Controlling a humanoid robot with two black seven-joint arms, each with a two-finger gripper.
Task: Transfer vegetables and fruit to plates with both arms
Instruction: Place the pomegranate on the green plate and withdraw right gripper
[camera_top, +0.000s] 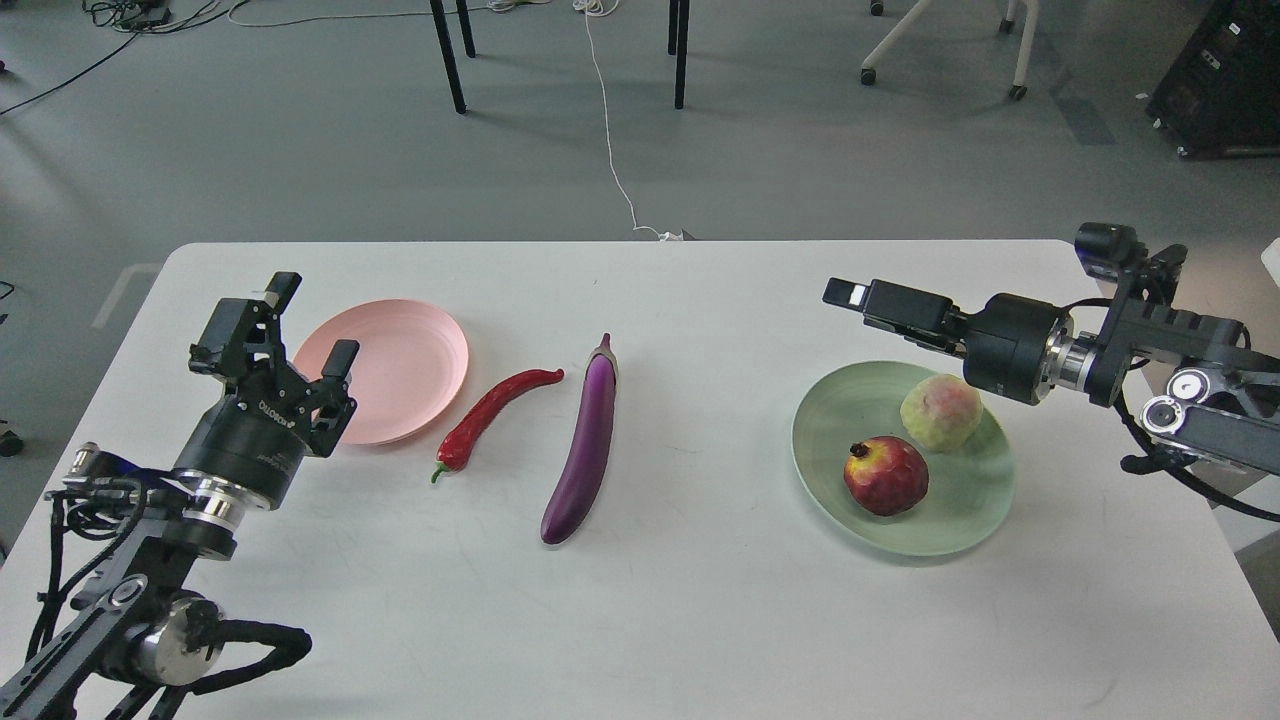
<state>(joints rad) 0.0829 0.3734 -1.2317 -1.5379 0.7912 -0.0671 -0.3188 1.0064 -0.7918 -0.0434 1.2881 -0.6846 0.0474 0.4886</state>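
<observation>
The white table carries everything. The left arm rises over the near left corner, its left gripper open and empty at the pink plate's near left rim; the white lettering on its body is too small to read surely. The right arm reaches in from the right edge; its right gripper is seen side-on, so I cannot tell its jaws. The green plate, right of centre, holds the pomegranate and pale fruit, below and apart from that gripper. The pink plate sits bare toward the left. The eggplant and chili lie mid-table, between the plates.
</observation>
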